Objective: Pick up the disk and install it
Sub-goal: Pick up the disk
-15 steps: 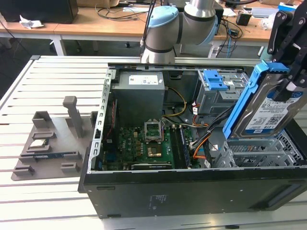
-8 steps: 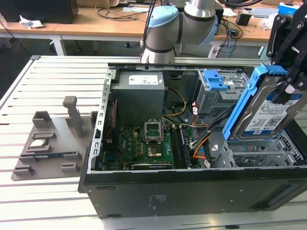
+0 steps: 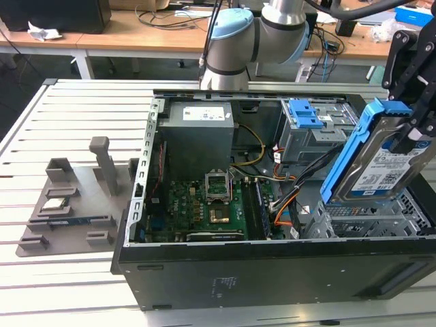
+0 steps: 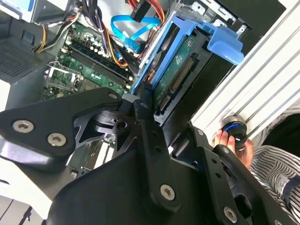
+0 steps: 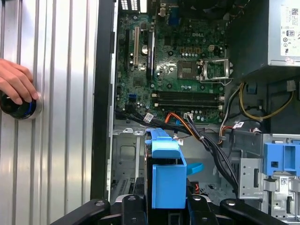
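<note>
The disk [image 3: 379,165], a silver-grey drive with a white-and-blue label in a blue carrier frame, hangs tilted over the open computer case [image 3: 204,272], on the exterior view's right. My black gripper [image 3: 417,126] is shut on its upper end. In the second wrist view my gripper [image 4: 151,101] clamps the disk [image 4: 180,70] with its circuit-board side showing. The first wrist view looks down the blue carrier of the disk [image 5: 166,173], with my gripper [image 5: 166,208] along the picture's bottom edge. A perforated metal bay [image 3: 381,218] lies just under the disk.
Inside the case are a green motherboard [image 3: 204,204], a grey power-supply box [image 3: 197,136], a drive cage with a blue latch [image 3: 313,126] and loose cables [image 3: 286,204]. A grey fixture with small parts [image 3: 68,211] sits on the slatted table. A person's hand [image 5: 16,84] rests on a knob [image 5: 16,108].
</note>
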Motion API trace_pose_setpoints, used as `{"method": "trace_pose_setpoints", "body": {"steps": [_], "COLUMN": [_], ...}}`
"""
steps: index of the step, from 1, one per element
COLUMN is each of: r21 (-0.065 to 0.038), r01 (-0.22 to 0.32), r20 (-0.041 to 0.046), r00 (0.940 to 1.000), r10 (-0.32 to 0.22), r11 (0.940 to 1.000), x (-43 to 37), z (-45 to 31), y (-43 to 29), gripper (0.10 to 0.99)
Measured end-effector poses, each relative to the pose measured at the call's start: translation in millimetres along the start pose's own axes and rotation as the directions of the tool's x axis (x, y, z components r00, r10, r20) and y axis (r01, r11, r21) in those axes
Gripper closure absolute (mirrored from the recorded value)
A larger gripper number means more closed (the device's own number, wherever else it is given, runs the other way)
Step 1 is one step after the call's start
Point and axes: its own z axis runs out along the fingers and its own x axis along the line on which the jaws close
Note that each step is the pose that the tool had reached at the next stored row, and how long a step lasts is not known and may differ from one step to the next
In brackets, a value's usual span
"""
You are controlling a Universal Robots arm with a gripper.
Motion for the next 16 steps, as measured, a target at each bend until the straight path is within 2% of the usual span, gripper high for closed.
{"method": "trace_pose_setpoints", "body": {"steps": [1, 3, 5, 8, 11, 16], "r21": [0.000, 0.000, 0.000, 0.000, 0.000, 0.000], "r01": [0.000, -0.006, -0.027, -0.051, -0.056, -0.056], "r20": [-0.0002, 0.0000, 0.0010, 0.0019, 0.0022, 0.0020], "r00": [1.0000, 1.0000, 0.9996, 0.9987, 0.9984, 0.9984], "r10": [0.000, 0.006, 0.027, 0.051, 0.056, 0.056], "r11": [1.0000, 1.0000, 0.9996, 0.9987, 0.9984, 0.9984], "x": [0.4, 7.2, 10.4, 10.8, 10.8, 10.8], "z": [0.7, 3.1, 6.1, 8.1, 9.1, 9.1], "y": [-1.7, -2.0, -2.1, -2.7, -8.2, -8.5], "gripper": [0.722, 0.722, 0.722, 0.722, 0.722, 0.722]}}
